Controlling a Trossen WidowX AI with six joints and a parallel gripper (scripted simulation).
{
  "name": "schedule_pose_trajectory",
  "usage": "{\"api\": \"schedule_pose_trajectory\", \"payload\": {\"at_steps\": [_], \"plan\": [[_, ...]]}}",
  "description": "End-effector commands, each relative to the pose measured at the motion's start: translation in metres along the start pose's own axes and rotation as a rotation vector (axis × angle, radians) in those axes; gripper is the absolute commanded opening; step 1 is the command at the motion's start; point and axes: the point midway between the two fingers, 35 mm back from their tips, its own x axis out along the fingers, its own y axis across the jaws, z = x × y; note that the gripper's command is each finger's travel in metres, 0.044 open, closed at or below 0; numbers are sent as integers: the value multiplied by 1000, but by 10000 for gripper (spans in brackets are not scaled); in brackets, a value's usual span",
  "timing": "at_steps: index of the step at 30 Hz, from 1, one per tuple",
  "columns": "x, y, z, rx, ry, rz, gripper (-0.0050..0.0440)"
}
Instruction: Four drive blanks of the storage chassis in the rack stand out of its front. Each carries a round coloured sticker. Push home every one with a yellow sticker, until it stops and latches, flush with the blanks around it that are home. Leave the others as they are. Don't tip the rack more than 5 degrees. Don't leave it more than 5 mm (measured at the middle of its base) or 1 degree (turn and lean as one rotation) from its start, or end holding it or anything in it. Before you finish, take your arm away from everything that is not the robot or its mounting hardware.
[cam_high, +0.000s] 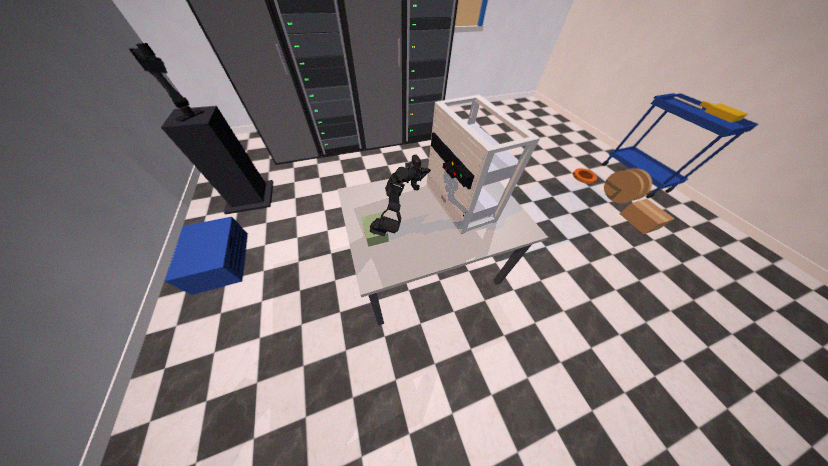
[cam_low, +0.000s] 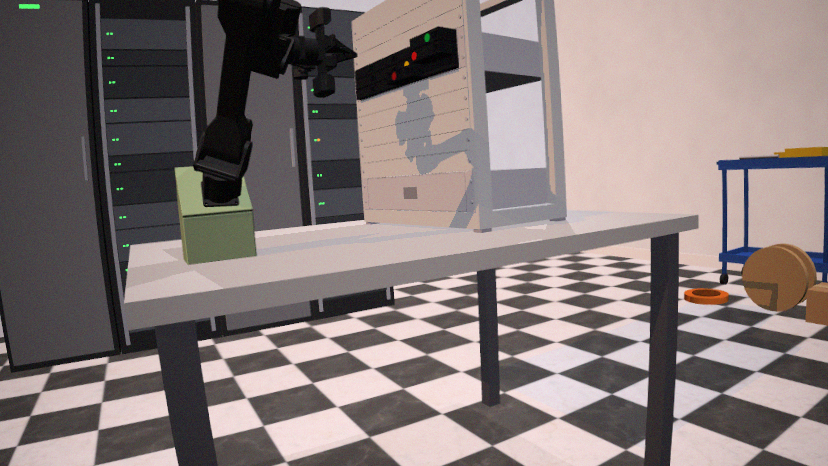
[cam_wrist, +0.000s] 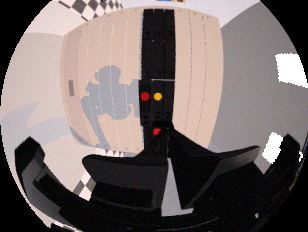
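- Exterior view: the black storage chassis (cam_low: 405, 62) sat high in the front of the rack (cam_low: 475, 115), between beige blank panels, and carried a green sticker (cam_low: 427, 37), two red stickers (cam_low: 413, 55) and a yellow sticker (cam_low: 405, 63).
- Wrist view: the yellow sticker (cam_wrist: 158, 96) lay just beside a red one (cam_wrist: 145, 96), both ahead of the fingertips and apart from them; a third red dot showed lower, close to the fingers.
- The gripper (cam_low: 341, 54) was level with the chassis's left end and clear of it, its jaws pressed together on nothing.
- The arm rose from a green pedestal (cam_low: 217, 231) on the grey table (cam_low: 405, 254), well apart from the rack.
- Top view: server cabinets (cam_high: 324, 75) stood behind the table, and a blue cart (cam_high: 704, 118) stood by the right wall.
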Motion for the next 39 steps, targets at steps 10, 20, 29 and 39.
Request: {"api": "schedule_pose_trajectory", "payload": {"at_steps": [10,20,29,39], "plan": [[-70,3,-3,13,4,-4,0],[-91,4,-2,13,4,-4,0],[-92,4,-2,13,4,-4,0],[-92,4,-2,13,4,-4,0]]}}
